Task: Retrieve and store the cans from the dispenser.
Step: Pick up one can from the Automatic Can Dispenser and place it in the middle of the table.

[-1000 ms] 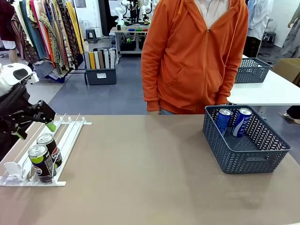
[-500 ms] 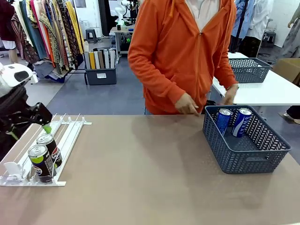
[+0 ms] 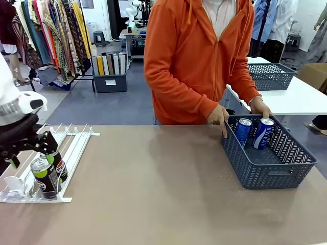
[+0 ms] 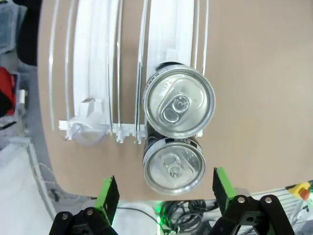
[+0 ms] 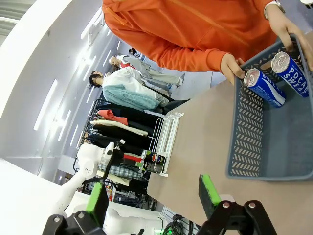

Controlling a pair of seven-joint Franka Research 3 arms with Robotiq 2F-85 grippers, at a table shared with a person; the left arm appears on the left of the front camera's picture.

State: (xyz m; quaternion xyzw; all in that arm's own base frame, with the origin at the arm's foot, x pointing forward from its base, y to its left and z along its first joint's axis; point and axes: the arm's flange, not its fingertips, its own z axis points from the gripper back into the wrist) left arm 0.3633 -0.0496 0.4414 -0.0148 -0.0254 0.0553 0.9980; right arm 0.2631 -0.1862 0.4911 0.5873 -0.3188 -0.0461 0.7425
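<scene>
1. The only writing that reads is "POCARI SWEAT", in white on one blue can (image 5: pixel 292 72) seen from the right wrist. The second blue can (image 5: pixel 264 85) beside it shows white marks too tilted to read.
2. Both blue cans lean in the far end of the dark grey basket (image 3: pixel 265 171).
3. Two dark cans with green bands stand one behind the other in the right-hand lane of the white dispenser (image 3: pixel 77 145). The front dark can (image 3: pixel 45 177) sits at the stopper end and the rear dark can (image 3: pixel 57 163) touches it. Their logos are Pepsi globes.
4. The left gripper (image 4: pixel 165 192) hovers over the dark cans with its jaws spread wide and nothing grasped. Its green pads (image 4: pixel 108 196) stand either side of the front dark can's top.
5. The right gripper (image 5: pixel 152 193) is released too and hangs above the desk.
6. The desk (image 3: pixel 153 199) is plain tan. Behind it are a clothes rack (image 3: pixel 56 30) and a white table carrying another grey basket (image 3: pixel 273 76).
7. The person in an orange hoodie stands at the far edge, one hand (image 3: pixel 219 116) on the basket's far-left corner and the other hand (image 3: pixel 260 107) on its far rim.
8. The dispenser lies at the desk's left near corner and the basket on the right. A broad bare stretch of desk runs between them.
</scene>
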